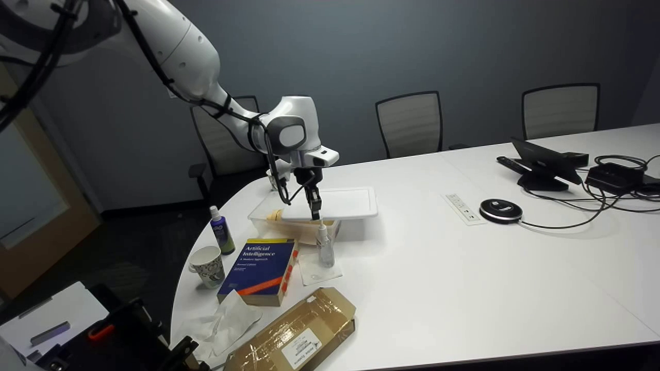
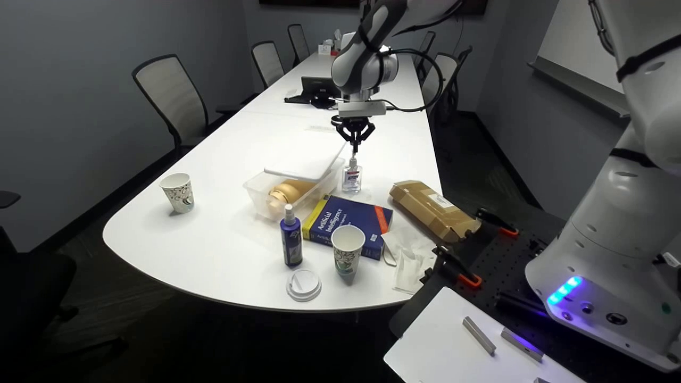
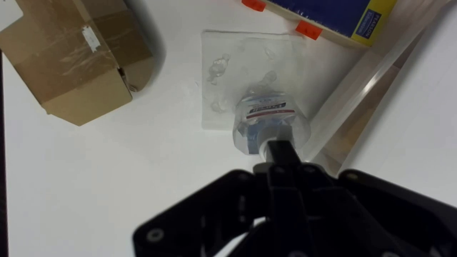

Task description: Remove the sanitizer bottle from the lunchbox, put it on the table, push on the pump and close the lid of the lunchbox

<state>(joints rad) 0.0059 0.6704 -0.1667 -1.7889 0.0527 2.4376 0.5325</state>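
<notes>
- Far left in the wrist view: cardboard box [image 3: 71,64] is lying on the table [image 1: 464,283], white label [image 1: 301,349] showing in an exterior view, its print too small to trust.
- Center: thin white sheet [image 3: 250,53] is lying flat, clear blobs [image 3: 217,67] sitting on it. Sanitizer bottle [image 3: 266,119] is standing upright, base apparently resting on that sheet, long axis running vertical.
- Gripper [image 2: 355,150] is hanging right above it, pointing down. Fingers [image 3: 284,150] are sitting together, holding nothing that I'm seeing.
- Pump [image 1: 323,230] is sitting straight below the fingertips, so I'm reading the next move as a push down along the bottle's axis. Touching or just above: can't tell. In an exterior view the tips are showing a bit to one side of it; an off-center push would be risking a topple.
- Bottle label [image 3: 269,107] is reading as Purell, I think; smaller print is blurring out.
- Right: blue book [image 3: 328,14] is showing "PEARSON Education" in the wrist view, "Artificial Intelligence" and, fainter, "A Modern Approach" in an exterior view.
- Far right: lunchbox [image 3: 369,84] is standing just beside the bottle, bottle outside it. Lid [image 3: 417,117] is sitting askew on top, not closing it. I'm seeing no writing on either.
</notes>
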